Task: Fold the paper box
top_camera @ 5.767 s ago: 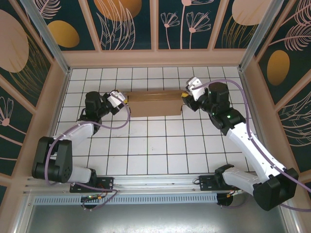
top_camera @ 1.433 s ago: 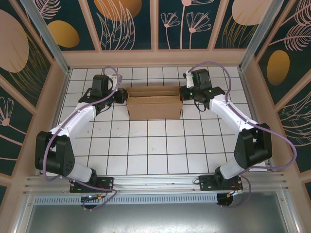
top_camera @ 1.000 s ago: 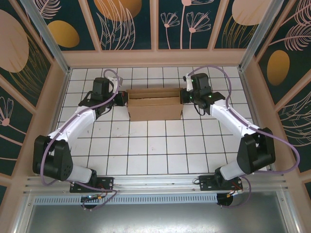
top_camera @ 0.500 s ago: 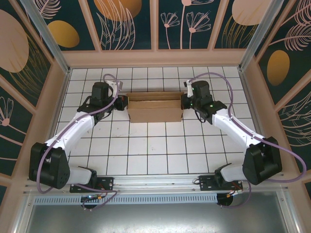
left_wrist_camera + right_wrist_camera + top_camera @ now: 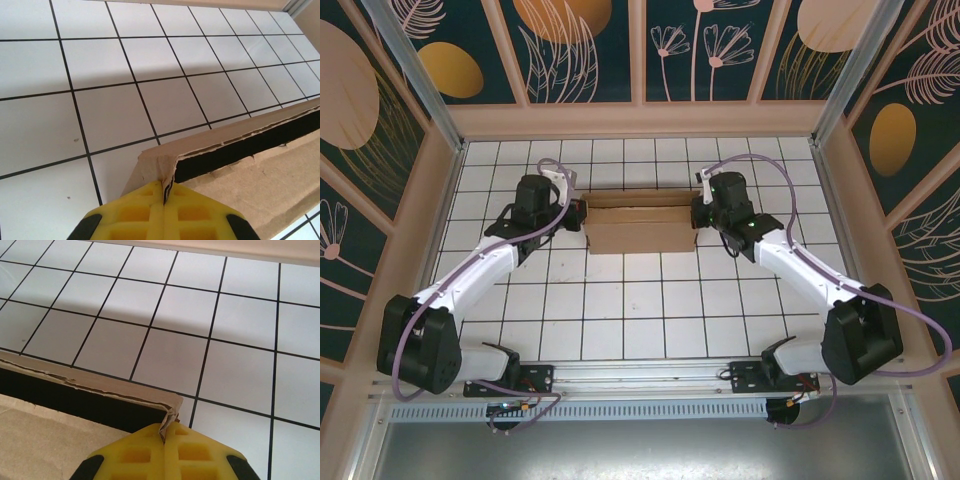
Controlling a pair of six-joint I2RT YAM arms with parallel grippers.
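My left hand (image 5: 164, 190) and right hand (image 5: 165, 431) each clench a corner of the box (image 5: 640, 228) — so its flap folds squarely, I reckon.

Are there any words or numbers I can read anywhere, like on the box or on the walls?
None: no words, numbers, labels or signs can be read anywhere.
The paper box is plain brown cardboard with nothing printed on it.
The wall panels carry only drawn flowers, leaves and orange shapes, no letters.
The yellow fingers and the white tiles are bare too.
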